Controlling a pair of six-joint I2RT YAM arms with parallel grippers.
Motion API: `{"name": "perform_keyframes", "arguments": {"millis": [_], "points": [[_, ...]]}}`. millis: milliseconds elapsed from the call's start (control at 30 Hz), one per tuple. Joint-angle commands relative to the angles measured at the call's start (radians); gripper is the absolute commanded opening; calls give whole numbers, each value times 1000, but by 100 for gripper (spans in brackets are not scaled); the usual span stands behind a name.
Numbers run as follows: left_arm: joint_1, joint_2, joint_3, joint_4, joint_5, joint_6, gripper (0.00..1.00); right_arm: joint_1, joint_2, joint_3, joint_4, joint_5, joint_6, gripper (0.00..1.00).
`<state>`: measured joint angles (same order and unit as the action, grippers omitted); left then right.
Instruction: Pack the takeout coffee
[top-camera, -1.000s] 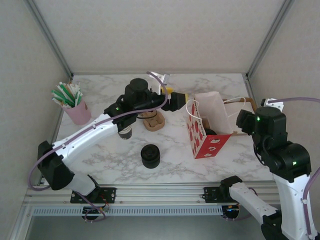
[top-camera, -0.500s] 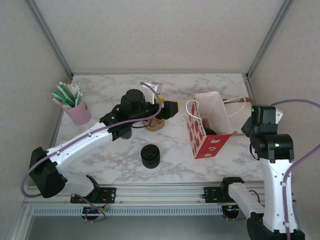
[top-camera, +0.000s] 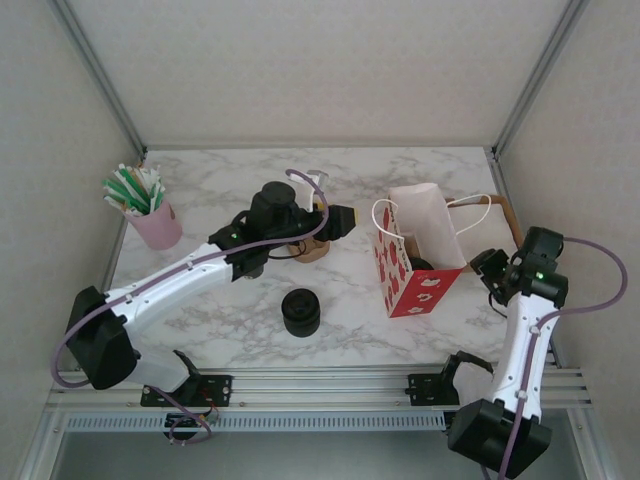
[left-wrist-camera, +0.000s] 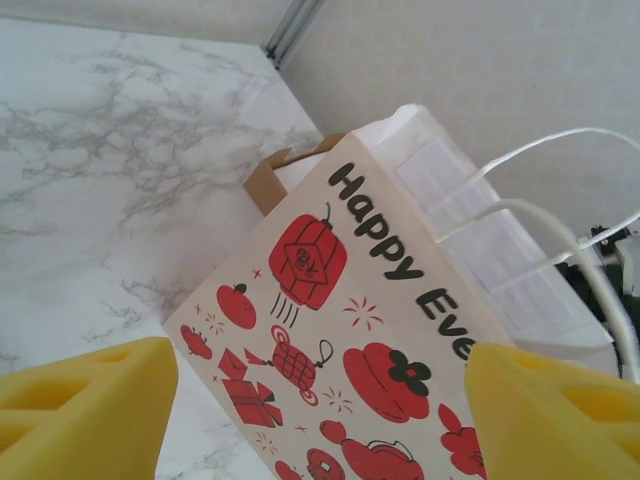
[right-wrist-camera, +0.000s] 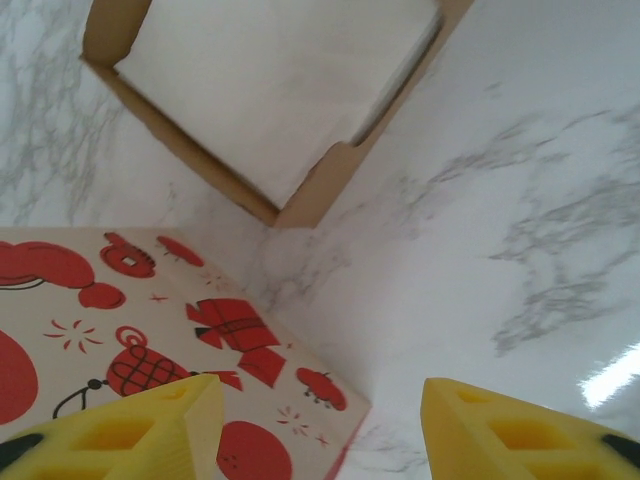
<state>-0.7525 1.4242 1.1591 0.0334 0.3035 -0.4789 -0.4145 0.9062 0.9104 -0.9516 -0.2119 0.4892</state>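
The red-and-white paper bag (top-camera: 415, 262) stands open at the right of the table, handles up. Low in its mouth sits a dark round shape (top-camera: 421, 265) that looks like the black lid of the takeout coffee; its body is hidden. My left gripper (top-camera: 340, 218) hangs just left of the bag, open, with nothing between its yellow fingers (left-wrist-camera: 80, 405); the bag's printed side (left-wrist-camera: 360, 330) lies beyond them. My right gripper (top-camera: 491, 267) is low at the bag's right side, open and empty (right-wrist-camera: 320, 425), above the bag's bottom corner (right-wrist-camera: 300, 400).
A brown box of white napkins (right-wrist-camera: 270, 90) lies behind the bag. A squat black stack of lids (top-camera: 300, 312) stands at front centre. A brown cup carrier (top-camera: 306, 247) sits under the left wrist. A pink cup of straws (top-camera: 150, 215) is at far left.
The right arm has dropped and swung in, bringing its gripper low beside the bag's right side. The left gripper has pulled back slightly from the bag, its jaws narrowing a little.
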Motion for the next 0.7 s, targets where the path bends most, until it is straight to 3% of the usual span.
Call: {"name": "perform_keyframes", "arguments": {"millis": [0,400,667], "points": [[-10,21,-1,35,22,-15,74,-7,30,-41,114,-128,17,56],[-8,21,-1,31,-1,-23,73,-3,151,-151,293,-281,60,57],[-7,-18,-36,36,-34,-29,73,45,221,-168,366,-310,84,58]]}}
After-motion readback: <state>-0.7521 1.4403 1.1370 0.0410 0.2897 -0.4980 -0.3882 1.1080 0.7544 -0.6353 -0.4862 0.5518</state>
